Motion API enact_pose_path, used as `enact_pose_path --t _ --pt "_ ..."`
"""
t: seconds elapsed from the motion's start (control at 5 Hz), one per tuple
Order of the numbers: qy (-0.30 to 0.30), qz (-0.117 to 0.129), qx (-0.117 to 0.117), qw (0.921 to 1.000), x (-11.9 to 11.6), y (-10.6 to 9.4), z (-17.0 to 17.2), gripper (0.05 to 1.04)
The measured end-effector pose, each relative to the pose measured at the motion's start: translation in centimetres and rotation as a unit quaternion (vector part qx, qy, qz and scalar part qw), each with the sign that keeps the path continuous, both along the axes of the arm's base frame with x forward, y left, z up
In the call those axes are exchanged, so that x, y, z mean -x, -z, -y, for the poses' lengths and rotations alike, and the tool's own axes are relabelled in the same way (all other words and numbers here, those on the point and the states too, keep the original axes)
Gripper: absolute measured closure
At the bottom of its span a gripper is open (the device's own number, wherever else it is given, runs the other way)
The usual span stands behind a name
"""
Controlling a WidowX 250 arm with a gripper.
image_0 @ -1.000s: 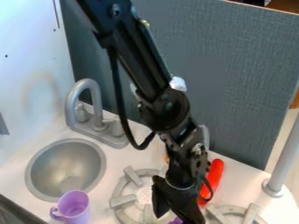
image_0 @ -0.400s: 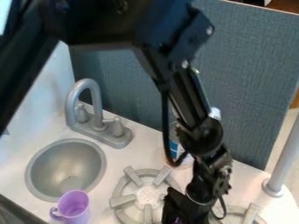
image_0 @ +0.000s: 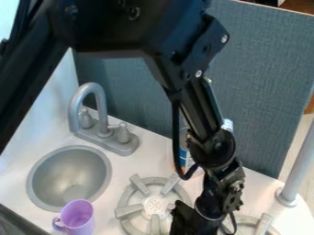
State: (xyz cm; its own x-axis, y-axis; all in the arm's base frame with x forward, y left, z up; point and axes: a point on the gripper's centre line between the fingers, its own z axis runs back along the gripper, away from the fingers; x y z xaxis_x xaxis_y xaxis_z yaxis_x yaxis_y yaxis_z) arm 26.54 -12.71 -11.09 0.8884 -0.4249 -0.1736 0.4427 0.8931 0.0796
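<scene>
The black gripper (image_0: pixel 187 225) hangs at the bottom edge of the camera view, low over the right side of the left burner (image_0: pixel 129 210). Its lower end is cut off by the edge, so what lies at its tips is hidden. A purple cup (image_0: pixel 78 217) stands to the left, by the front rim of the round sink, its handle facing left. Behind the arm, a bottle or can with a blue and white label (image_0: pixel 184 155) is partly covered.
The sink basin (image_0: pixel 69 176) lies at the left, with a grey faucet (image_0: pixel 100 120) behind it. A second burner (image_0: pixel 248 223) is at the bottom right, near an upright grey pole (image_0: pixel 295 170). A grey-blue panel (image_0: pixel 257 87) rises along the back.
The gripper has moved right and down from its place a second ago. More of the arm covers the upper left. The purple object and red object seen near the gripper are now hidden.
</scene>
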Motion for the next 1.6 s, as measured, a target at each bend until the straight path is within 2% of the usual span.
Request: enact_pose_path --t 0.2,0.4,0.6,1.0,1.4,1.6 --pt "0.006 0.016 0.011 0.9998 0.6 -1.9 -0.4 0.255" --pt "0.019 0.057 0.039 0.9974 -0.3 -5.2 0.2 0.255" --pt "0.020 0.080 0.058 0.9949 -2.0 -5.8 1.5 0.255" --pt "0.106 0.069 0.093 0.9876 -4.0 -3.0 7.3 0.255" --pt "0.116 0.045 0.118 0.9852 -4.1 -2.4 9.8 0.256" --pt "0.107 0.047 0.125 0.9853 -4.5 -2.5 10.4 0.256"
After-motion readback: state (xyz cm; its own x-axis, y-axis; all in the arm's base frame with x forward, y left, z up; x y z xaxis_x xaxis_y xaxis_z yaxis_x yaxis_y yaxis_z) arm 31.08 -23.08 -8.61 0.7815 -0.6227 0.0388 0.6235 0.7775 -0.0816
